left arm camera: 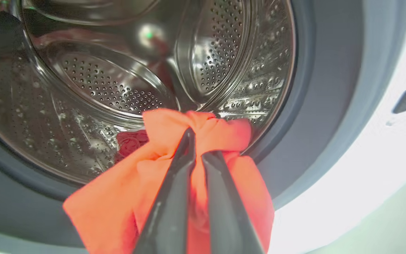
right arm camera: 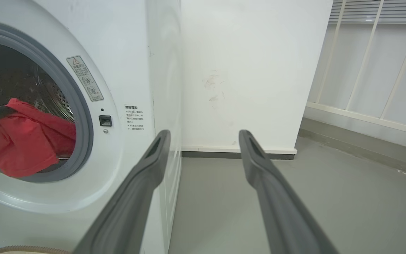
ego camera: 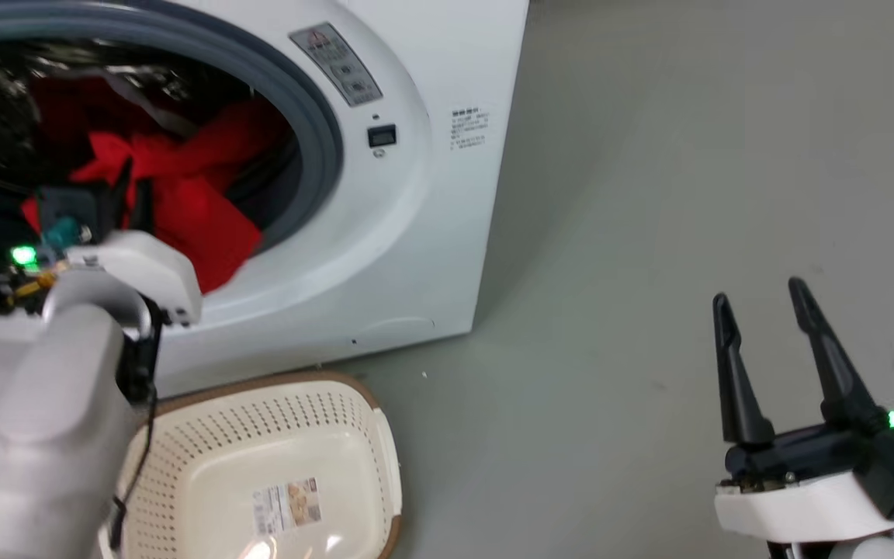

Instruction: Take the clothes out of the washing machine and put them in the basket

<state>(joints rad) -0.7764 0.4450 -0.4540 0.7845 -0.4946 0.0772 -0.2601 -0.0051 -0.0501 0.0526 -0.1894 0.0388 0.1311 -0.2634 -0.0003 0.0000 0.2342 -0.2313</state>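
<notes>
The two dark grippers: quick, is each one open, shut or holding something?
Left gripper: shut on the bright red cloth garment at the round opening of the white washing machine.
Right gripper: open, holding nothing.

Red clothes (ego camera: 199,210), wht washer (ego camera: 431,233), cream perf. basket (ego camera: 315,415).

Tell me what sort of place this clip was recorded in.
Probably a laundry or utility room: a large white front-loading washing machine with red clothes in its steel drum, a cream perforated plastic laundry basket on the grey floor, and a plain white wall.
</notes>
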